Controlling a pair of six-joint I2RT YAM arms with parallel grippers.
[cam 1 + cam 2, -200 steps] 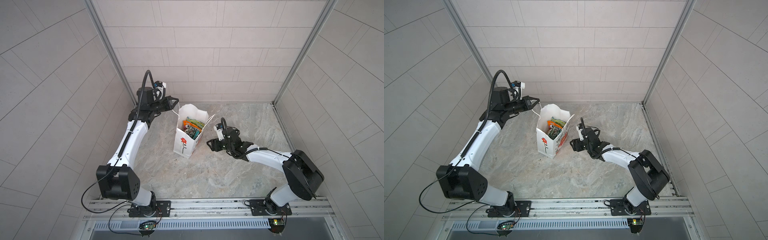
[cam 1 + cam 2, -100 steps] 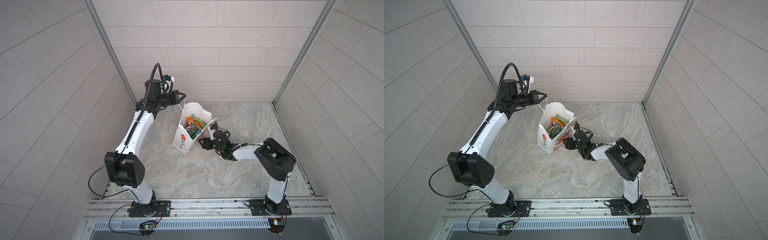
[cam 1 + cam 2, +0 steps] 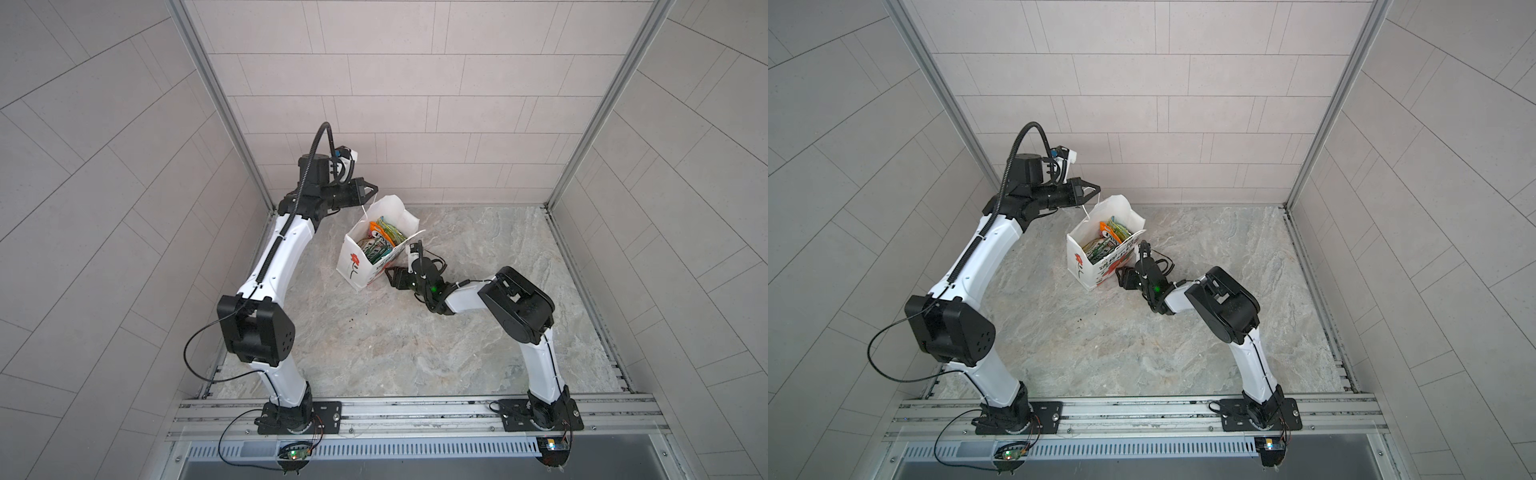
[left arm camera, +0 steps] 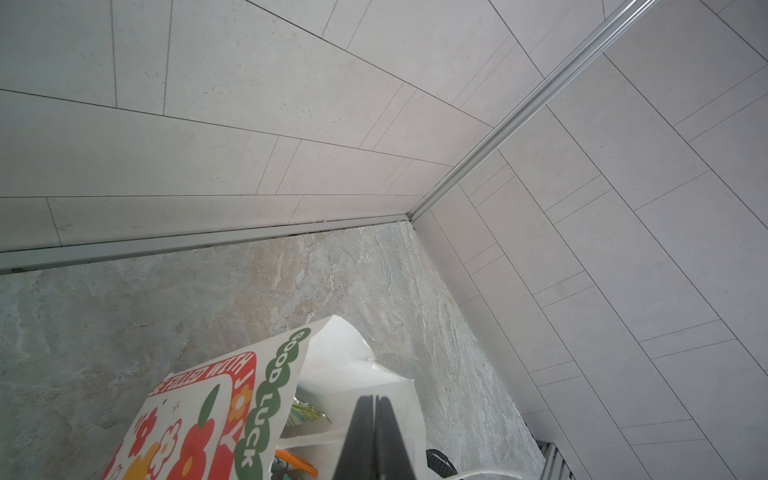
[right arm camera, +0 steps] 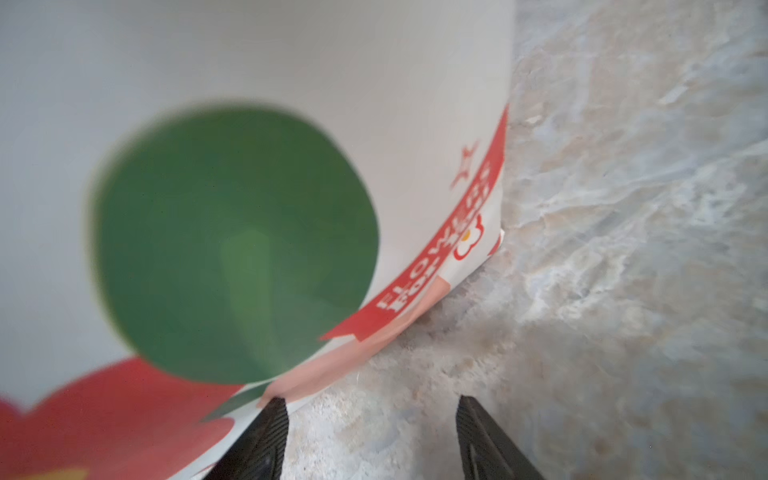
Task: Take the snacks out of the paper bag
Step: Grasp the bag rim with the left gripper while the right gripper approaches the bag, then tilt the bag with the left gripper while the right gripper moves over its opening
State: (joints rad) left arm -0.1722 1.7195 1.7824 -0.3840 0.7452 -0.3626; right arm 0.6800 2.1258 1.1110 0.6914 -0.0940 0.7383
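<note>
The white paper bag (image 3: 356, 266) (image 3: 1080, 268) stands tilted on the stone floor near the back, mouth open. Several glossy snacks (image 3: 381, 237) (image 3: 1109, 237), green, orange and teal, show inside it. My left gripper (image 3: 372, 190) (image 3: 1096, 190) hangs above the bag's back rim, shut on its white cord handle (image 3: 364, 205). In the left wrist view the shut gripper (image 4: 374, 401) points over the bag (image 4: 199, 415) and the snacks (image 4: 305, 412). My right gripper (image 3: 390, 276) (image 3: 1121, 276) lies low at the bag's base, open. One of its fingers (image 5: 270, 419) touches the bag's (image 5: 291, 62) bottom edge.
Tiled walls close in the floor at the back and both sides, with metal corner posts (image 3: 582, 166). The bag stands close to the back wall. The front rail (image 3: 415, 411) carries both arm bases. Bare stone floor (image 3: 395, 340) lies between the bag and the rail.
My left gripper has risen and moved right toward the back wall with the cord handle, tilting the bag. My right gripper has slid left to the bag's base.
</note>
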